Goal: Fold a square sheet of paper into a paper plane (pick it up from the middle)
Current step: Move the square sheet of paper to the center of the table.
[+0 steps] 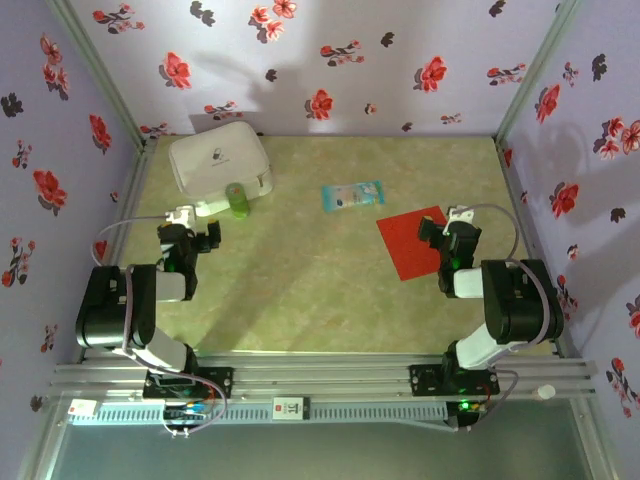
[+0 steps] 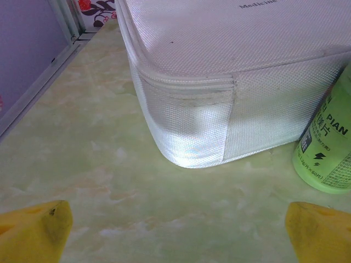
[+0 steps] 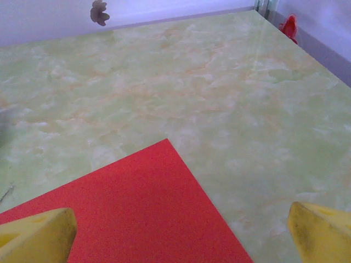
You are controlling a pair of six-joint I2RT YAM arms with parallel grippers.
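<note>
Since the red sheet (image 1: 404,246) lies flat and unfolded at centre right of the overhead view, we hover our right pincer (image 1: 440,232) spread over it for a middle pickup, our left pincer (image 1: 196,238) likewise spread beside the white case (image 1: 215,158).

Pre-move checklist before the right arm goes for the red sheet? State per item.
1. Right gripper open: ok, jaws wide, nothing held.
2. Left gripper open: ok, nothing held.
3. Sheet flat and unfolded: ok, lying on the table.
4. Right gripper over the sheet's middle: cannot tell; from above it covers the sheet's right part.
5. Packet clear of the sheet: ok, they lie apart.
6. Left gripper clear of case and bottle: ok, both are ahead of it and untouched.
</note>
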